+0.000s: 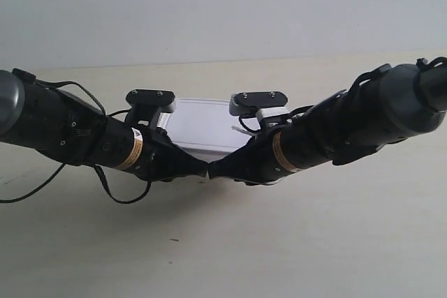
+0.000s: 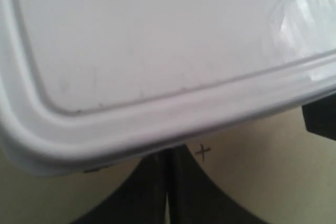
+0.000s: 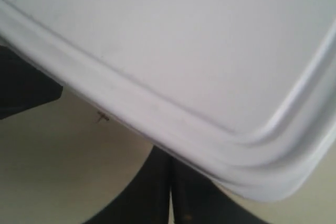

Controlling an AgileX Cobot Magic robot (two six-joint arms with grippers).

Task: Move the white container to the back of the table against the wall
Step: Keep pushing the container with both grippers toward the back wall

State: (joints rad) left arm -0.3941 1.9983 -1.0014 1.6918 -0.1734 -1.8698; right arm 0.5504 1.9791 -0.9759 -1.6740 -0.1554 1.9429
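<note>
The white rectangular plastic food box with the rimmed snap-on lid (image 1: 202, 122) is being shown at the centre of the exterior frame. It is sitting on the pale cream wood-grain tabletop (image 1: 314, 242), with its long axis running across the frame, parallel to the plain grey-white wall (image 1: 223, 5) in the upper part.

The arm at the exterior view's left (image 1: 70, 130) and the arm at the exterior view's right (image 1: 349, 130) are being angled inward, and their tips are meeting just below the box, at about the middle of its near long side.

In the wrist views, the left claw (image 2: 167, 169) is being held with its fingers pressed together, only a hairline seam between them and nothing clamped. The right claw (image 3: 170, 169) is being held the same way. Both sets of tips are being hidden under the lid's rim, so contact with the box's side cannot be told.

The box is lying beyond both claws, toward the wall, so a shove up the frame is likely being called for, and neither arm is nearer. With both tips at one spot, a swivel of the box is being risked. Nothing is being seen on the strip of tabletop between box and wall. A small dark cross mark (image 2: 202, 152) is lying on the tabletop just beside the claws, and a black cable (image 1: 42, 185) is looping at lower left, well apart from the box.
</note>
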